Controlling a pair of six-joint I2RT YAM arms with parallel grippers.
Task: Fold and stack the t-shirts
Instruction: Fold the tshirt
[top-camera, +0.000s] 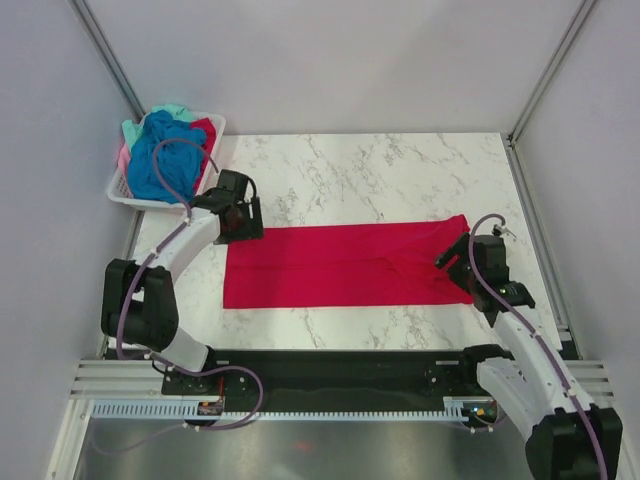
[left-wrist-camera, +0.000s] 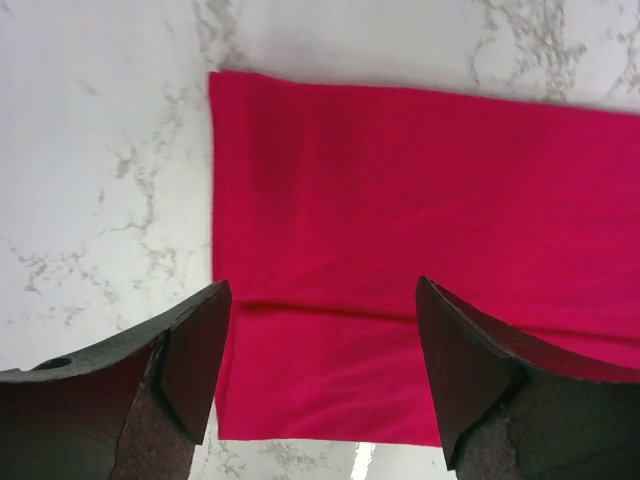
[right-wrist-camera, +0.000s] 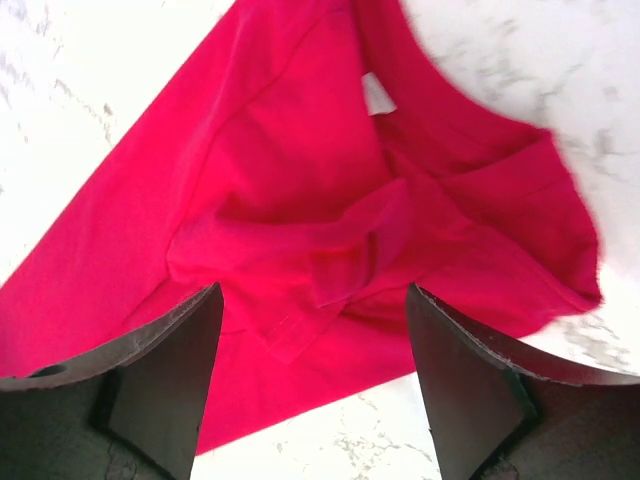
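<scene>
A crimson red t-shirt (top-camera: 340, 265) lies folded into a long flat strip on the marble table. My left gripper (top-camera: 243, 222) is open and empty above its left end; the left wrist view shows the flat cloth (left-wrist-camera: 400, 220) between the spread fingers. My right gripper (top-camera: 455, 262) is open and empty over the right end, where the cloth (right-wrist-camera: 330, 230) is bunched and creased. More t-shirts, bright blue (top-camera: 160, 155), teal (top-camera: 170, 110), pink (top-camera: 123, 157) and red (top-camera: 205, 130), are piled in the basket.
A white slatted plastic basket (top-camera: 125, 195) stands at the back left corner of the table. Grey walls close in the left, right and back. A black rail (top-camera: 330, 365) with the arm bases runs along the near edge.
</scene>
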